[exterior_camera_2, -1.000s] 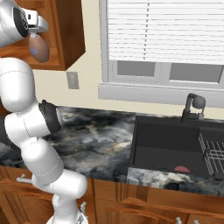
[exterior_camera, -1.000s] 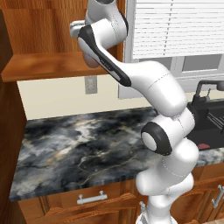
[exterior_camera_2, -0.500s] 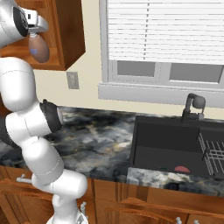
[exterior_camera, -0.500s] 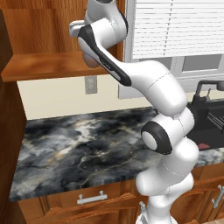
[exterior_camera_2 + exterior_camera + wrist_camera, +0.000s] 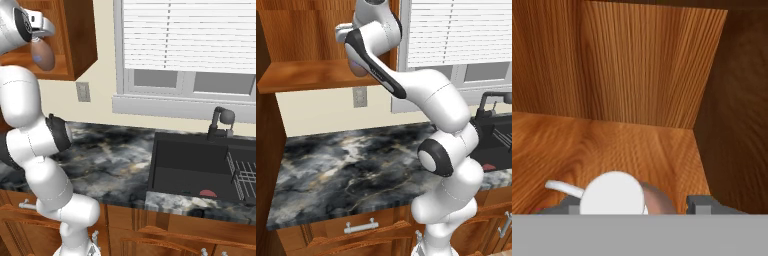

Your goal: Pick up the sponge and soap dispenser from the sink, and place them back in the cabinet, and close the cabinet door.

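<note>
Up close in the hand view, tool (image 5: pixel 634 206) parted, fingertips (image 5: pixel 698 204) standing out to either side of the soap dispenser (image 5: pixel 614 194) with a gap showing, white pump top between them and spout poking off to the left. Not clenched on the bottle; whether a finger touches its orange-brown body, cannot tell. Bottle down on the plain wooden shelf (image 5: pixel 612 145) inside the cabinet (image 5: pixel 647 65), back wall and dark side wall beyond. Over in the right base view, same bottle (image 5: pixel 43 56) seen rounded and brown at the cabinet's (image 5: pixel 75 40) open front, pale bluish label facing out, no writing readable on it. From the left base view, arm reaching high to the shelf (image 5: pixel 306 75), bottle mostly hidden behind the wrist. Lower down, marbled dark surface (image 5: pixel 110 155) stretching across. Further right, black sink (image 5: pixel 195 165) with the red-pink sponge (image 5: pixel 207 193) lying flat on its floor near the front wall, wire rack (image 5: pixel 243 175) beside it, dark faucet (image 5: pixel 220 122) behind. Farthest back, window with closed white blinds (image 5: pixel 185 35).
</note>
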Robot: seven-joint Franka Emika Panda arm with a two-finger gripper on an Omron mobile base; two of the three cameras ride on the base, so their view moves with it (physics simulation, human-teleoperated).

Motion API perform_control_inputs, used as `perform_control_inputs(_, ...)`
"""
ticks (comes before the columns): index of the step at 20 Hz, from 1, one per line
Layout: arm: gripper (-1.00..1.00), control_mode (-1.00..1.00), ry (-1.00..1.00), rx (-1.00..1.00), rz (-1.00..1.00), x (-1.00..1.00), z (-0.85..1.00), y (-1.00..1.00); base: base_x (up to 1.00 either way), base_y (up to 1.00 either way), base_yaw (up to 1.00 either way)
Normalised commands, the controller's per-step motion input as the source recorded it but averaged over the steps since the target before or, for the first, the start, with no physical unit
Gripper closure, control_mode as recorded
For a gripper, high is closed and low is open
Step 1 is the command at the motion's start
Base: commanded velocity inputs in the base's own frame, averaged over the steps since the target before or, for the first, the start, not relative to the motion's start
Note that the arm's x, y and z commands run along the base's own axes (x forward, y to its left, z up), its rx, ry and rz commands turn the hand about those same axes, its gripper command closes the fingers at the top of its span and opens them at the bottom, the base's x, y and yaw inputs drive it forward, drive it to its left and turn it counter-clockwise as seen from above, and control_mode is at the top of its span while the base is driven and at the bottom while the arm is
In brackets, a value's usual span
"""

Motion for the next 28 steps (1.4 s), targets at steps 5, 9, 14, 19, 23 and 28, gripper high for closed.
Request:
perform_control_inputs(5, -1.0, -1.0, -0.13, 0.0, 0.0, 0.0, -0.15, 0.0, 0.0, 0.0, 0.0)
perform_control_inputs(9, -1.0, -1.0, -0.17, 0.0, 0.0, 0.01, -0.19, 0.0, 0.0, 0.0, 0.0)
perform_control_inputs(14, -1.0, -1.0, -0.13, 0.0, 0.0, 0.14, -0.18, 0.0, 0.0, 0.0, 0.0)
perform_control_inputs(19, -1.0, -1.0, -0.11, 0.0, 0.0, 0.21, -0.14, 0.0, 0.0, 0.0, 0.0)
perform_control_inputs(23, -1.0, -1.0, -0.04, 0.0, 0.0, 0.02, -0.03, 0.0, 0.0, 0.0, 0.0)
perform_control_inputs(28, -1.0, -1.0, -0.01, 0.0, 0.0, -0.27, 0.0, 0.0, 0.0, 0.0, 0.0)
